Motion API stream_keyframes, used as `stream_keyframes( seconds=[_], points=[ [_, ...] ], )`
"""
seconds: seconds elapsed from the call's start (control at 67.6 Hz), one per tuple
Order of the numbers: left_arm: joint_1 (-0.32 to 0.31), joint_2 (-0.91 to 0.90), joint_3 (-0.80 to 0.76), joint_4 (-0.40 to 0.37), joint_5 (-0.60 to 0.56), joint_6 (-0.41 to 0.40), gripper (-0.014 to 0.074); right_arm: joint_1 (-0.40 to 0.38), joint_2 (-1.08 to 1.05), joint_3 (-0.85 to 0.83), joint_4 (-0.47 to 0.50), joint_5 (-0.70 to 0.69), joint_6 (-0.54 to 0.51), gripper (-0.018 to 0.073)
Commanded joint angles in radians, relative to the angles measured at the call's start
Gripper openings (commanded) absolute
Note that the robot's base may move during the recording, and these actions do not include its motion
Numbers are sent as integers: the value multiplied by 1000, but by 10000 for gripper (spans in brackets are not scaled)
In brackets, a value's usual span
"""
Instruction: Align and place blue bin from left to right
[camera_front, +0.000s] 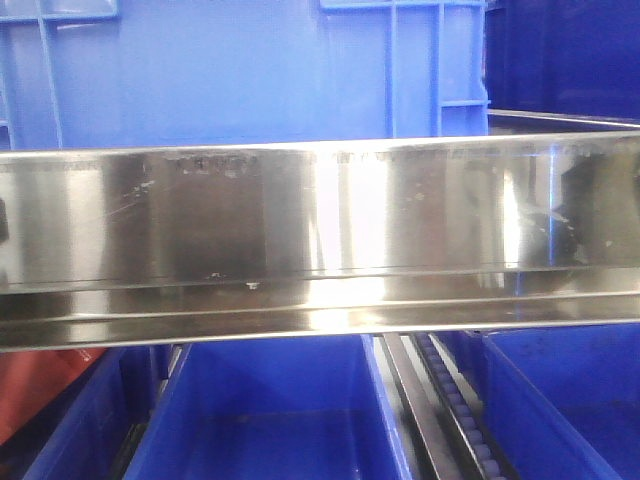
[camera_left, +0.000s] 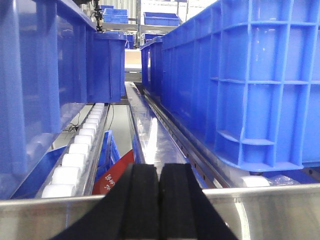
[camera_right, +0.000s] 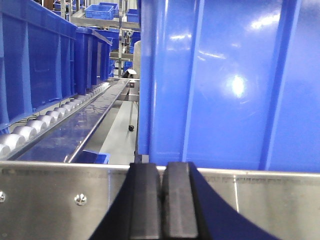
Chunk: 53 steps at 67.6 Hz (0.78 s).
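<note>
Roller rack (camera_left: 80, 150) behind steel rail (camera_front: 320, 230) | blue bin (camera_right: 225, 85) parked at rail, unaligned | left gripper (camera_left: 160, 200), right gripper (camera_right: 161, 200) pressed together, nothing held

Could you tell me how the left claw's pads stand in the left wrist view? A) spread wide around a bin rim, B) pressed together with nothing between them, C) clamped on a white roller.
B: the left claw shows its two black pads touching, holding nothing, above the steel rail.

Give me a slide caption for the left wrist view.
Shut left gripper at a steel rail, looking down a roller lane between blue bins.
</note>
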Motion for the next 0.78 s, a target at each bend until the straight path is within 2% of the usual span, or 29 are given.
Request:
stream_keyframes(
  seconds=[0.0,0.769],
  points=[
    [2,-5,-1,-6,-26,3,-111,-5,-3,-1,6,-11,-8,-79],
    [2,-5,-1,-6,-26,3,-111,-5,-3,-1,6,-11,-8,-79]
  ],
)
